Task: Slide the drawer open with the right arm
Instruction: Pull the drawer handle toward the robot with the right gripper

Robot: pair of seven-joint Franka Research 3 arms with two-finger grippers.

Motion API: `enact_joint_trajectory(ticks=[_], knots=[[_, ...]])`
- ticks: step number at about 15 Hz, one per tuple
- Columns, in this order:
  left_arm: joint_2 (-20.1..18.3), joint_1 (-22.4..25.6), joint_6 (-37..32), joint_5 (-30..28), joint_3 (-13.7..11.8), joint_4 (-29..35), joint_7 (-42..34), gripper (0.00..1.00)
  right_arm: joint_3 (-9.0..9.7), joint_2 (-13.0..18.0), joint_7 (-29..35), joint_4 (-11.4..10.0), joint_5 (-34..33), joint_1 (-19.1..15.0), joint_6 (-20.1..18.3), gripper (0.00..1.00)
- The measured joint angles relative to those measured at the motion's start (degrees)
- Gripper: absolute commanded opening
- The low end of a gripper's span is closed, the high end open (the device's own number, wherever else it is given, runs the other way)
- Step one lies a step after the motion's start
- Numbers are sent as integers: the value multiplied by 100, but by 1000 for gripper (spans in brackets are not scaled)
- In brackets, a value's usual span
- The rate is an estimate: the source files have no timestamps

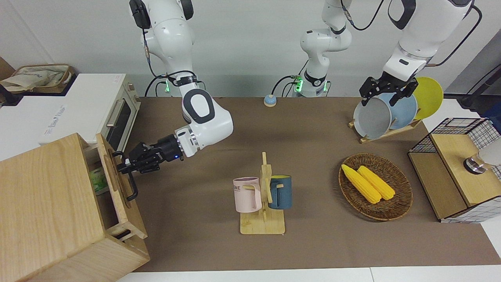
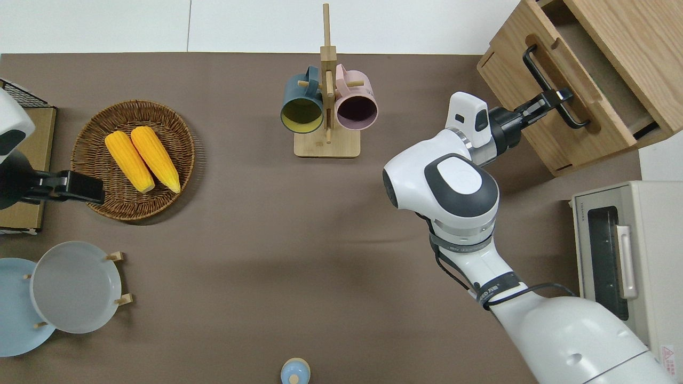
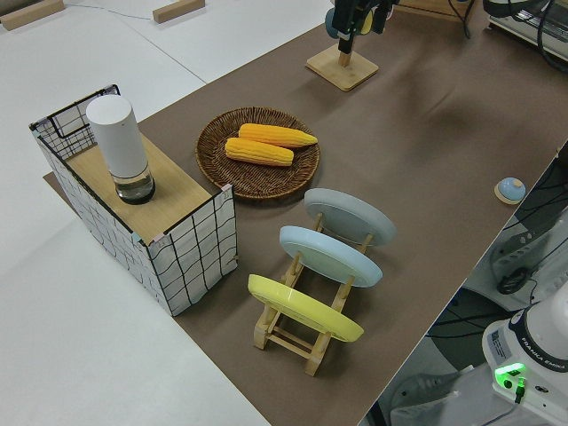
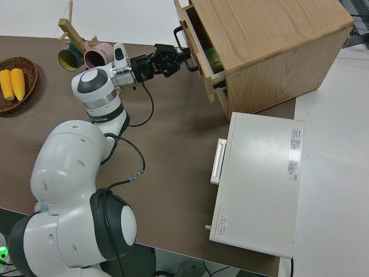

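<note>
Cabinet stands at the right arm's end of the brown table. Its drawer is pulled partly out, with bare mat before its front. Right gripper has its jaws clamped on the black handle. Left arm parked.

Two corn cobs lie in a wicker basket beside the mug rack.

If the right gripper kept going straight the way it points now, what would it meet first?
The right gripper is already at the black handle; straight on, it would likely press into the wooden front of the partly open drawer.
</note>
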State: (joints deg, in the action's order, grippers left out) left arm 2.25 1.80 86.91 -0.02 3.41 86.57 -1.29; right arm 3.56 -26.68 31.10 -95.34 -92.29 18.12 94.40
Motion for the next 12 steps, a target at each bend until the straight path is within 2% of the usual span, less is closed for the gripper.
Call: enact_joint_trajectory(ticks=[12], knots=[[0,0,0,0,0,0,0,993,42,8,1,47,803,1336,-1146,0]])
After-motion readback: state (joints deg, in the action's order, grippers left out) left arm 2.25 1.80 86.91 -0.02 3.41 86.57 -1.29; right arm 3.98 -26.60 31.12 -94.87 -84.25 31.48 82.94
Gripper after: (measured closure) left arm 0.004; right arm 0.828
